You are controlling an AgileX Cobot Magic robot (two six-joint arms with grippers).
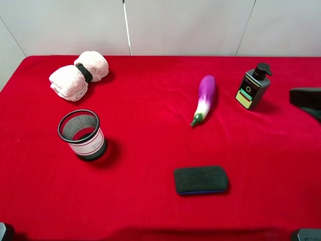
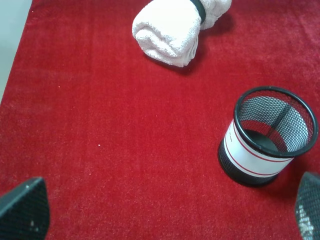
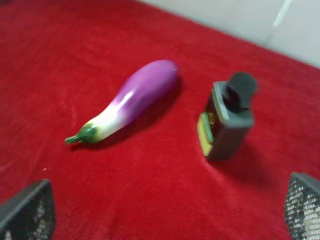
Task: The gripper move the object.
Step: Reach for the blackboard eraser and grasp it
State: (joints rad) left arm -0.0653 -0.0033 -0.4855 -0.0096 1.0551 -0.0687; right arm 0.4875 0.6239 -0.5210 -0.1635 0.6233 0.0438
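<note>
Lying flat in the lower middle of the overhead frame, the board eraser [image 1: 200, 179] rested dark side up on the red tablecloth [image 1: 150, 211], well apart from both grippers. The right gripper [image 3: 165, 215] was released, its fingers spread wide, facing the purple eggplant [image 1: 204, 98] and the dark pump bottle [image 1: 253, 86] in the upper right. The left gripper [image 2: 165, 210] was likewise spread wide near the black mesh cup [image 1: 82, 134] at left. Rolled white towels [image 1: 79, 75] sat in the upper left.
</note>
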